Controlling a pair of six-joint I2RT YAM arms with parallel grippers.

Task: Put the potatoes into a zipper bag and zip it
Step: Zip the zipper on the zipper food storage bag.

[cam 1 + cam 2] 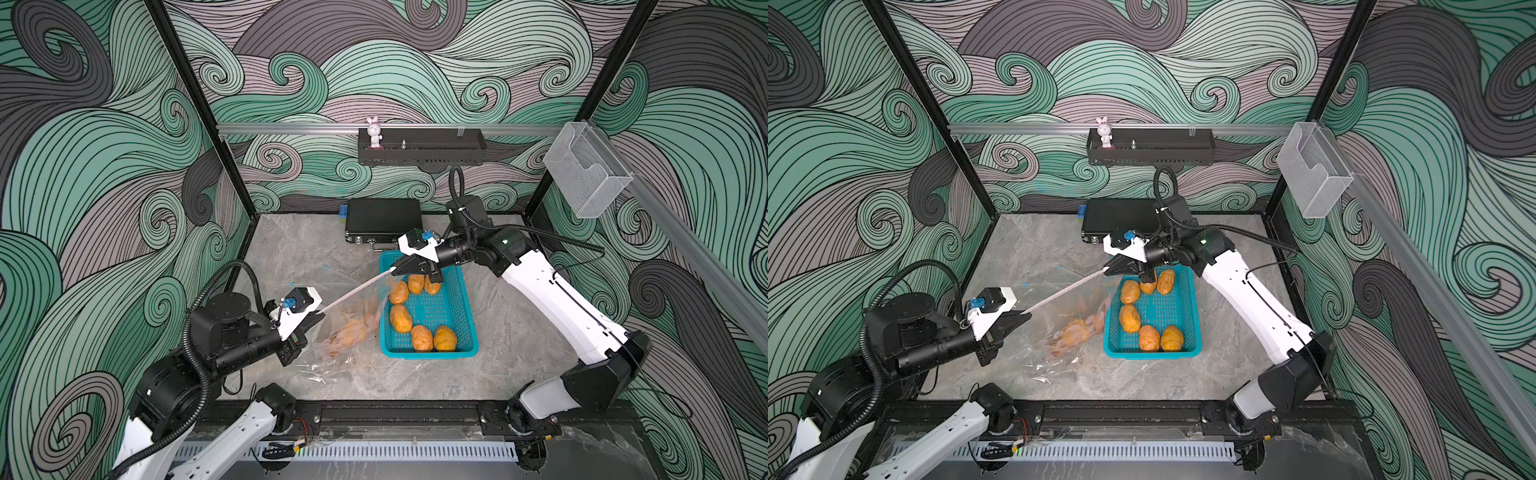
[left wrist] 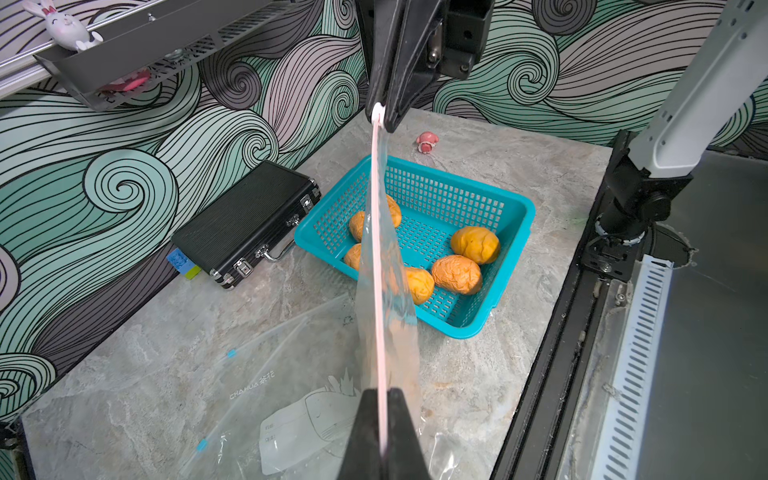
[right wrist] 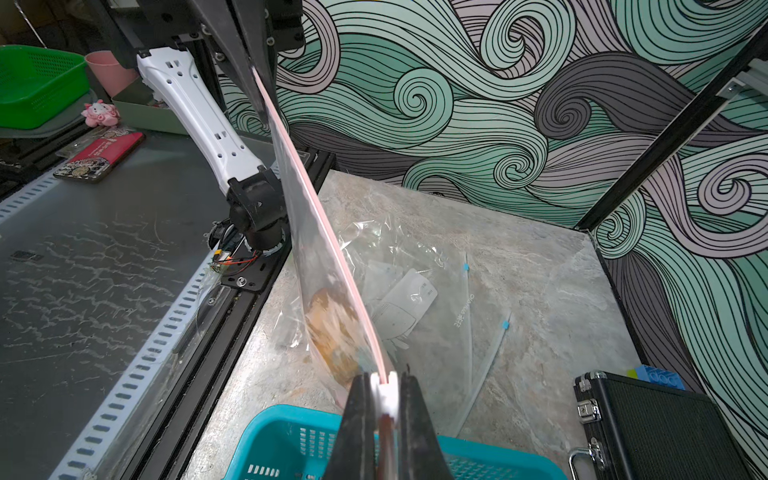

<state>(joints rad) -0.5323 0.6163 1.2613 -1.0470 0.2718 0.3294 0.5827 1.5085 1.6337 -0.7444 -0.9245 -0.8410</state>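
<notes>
**Bag stretched between two tools**

Left of the teal perforated plastic basket point(image 1: 428, 354), the left tool point(image 1: 321, 316) clamps the pink strip point(image 1: 353, 291) of the clear plastic zipper bag point(image 1: 353, 309). Orange-tan oval potatoes point(image 1: 351, 334) sag inside the bag. Six more lie in the basket. Over its far corner, the right tool point(image 1: 392, 271) pinches the white slider point(image 3: 384, 390).

Glossy clear plastic bag point(image 1: 351, 328), wrinkled potatoes point(image 1: 401, 318)

A robotics lab cell: black frame posts point(image 1: 201, 108), swirl-printed walls point(image 1: 415, 62), robot arms point(image 1: 561, 303) bolted to a rail point(image 1: 395, 411) edging the worktop point(image 1: 498, 332).
</notes>
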